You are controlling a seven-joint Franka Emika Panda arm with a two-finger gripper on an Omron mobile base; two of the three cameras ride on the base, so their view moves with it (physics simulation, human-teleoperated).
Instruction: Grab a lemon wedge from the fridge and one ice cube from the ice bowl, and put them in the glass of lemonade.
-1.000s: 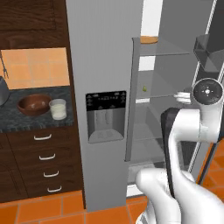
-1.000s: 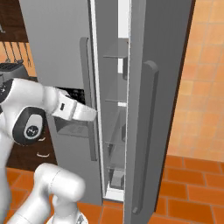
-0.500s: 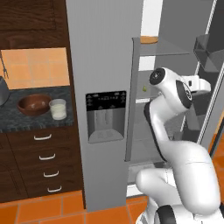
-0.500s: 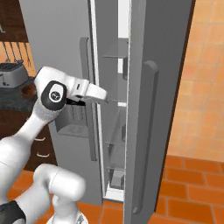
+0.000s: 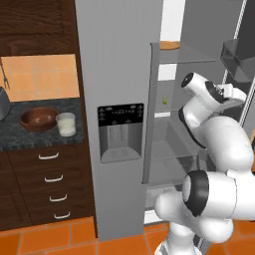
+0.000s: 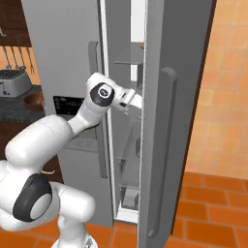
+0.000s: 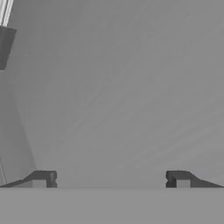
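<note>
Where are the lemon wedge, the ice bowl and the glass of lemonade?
lemon wedge [image 5: 163,101]: left base view, middle of the piece.
ice bowl [image 5: 39,119]: left base view, inner wall.
glass of lemonade [image 5: 65,124]: left base view, front wall.

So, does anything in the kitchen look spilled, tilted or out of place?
Nothing stands out. The fridge stands open, the ice bowl and glass of lemonade sit upright on the counter, and the open gripper holds nothing.

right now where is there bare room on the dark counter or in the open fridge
On the dark speckled counter, bare strips lie in front of the reddish-brown round bowl and clear glass of pale lemonade, which crowd its middle. In the tall grey fridge, the glass shelf beside the tiny yellow-green wedge looks bare.
</note>
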